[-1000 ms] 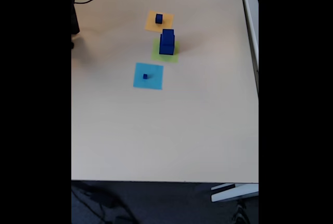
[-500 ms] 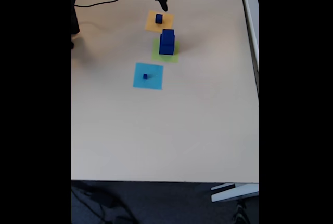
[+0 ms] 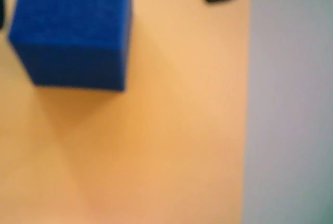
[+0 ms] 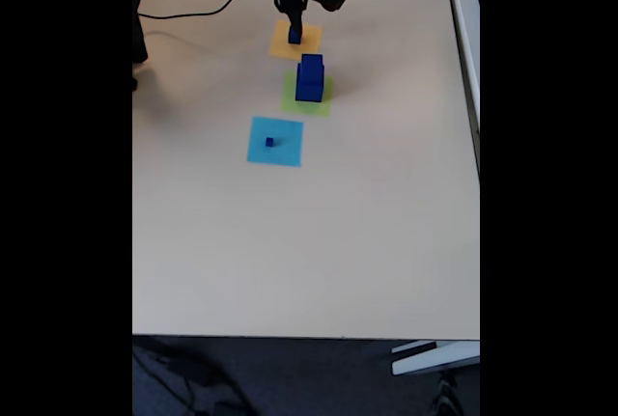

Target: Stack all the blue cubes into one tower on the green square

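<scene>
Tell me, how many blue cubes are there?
4. Two are stacked on the green square, one sits on the orange square under the gripper, and a tiny one on the light blue square.

Wrist view blurred; blue cube cut off at top edge (hand state unclear).

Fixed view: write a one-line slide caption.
Claw over a small cube on the orange square; two cubes stacked on green.

Two blue cubes stand stacked on the green square, the smaller one on top. A small blue cube sits on the orange square. The tiny cube sits on the light blue square.
</scene>
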Robot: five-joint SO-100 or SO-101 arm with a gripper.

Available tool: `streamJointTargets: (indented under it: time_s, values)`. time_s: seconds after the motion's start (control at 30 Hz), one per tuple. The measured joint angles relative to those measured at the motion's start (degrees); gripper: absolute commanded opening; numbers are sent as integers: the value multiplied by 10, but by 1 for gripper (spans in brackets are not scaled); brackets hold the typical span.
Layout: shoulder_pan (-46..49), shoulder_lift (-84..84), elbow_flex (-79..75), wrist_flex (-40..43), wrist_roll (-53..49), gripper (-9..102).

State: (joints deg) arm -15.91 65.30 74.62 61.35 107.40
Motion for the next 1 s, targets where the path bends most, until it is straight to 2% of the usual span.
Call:
streamJointTargets:
  time_s: [0.73, 1.0]
  values:
    - [11, 1, 62, -43, -9, 16]
    - [26, 3, 65, -57, -31, 7]
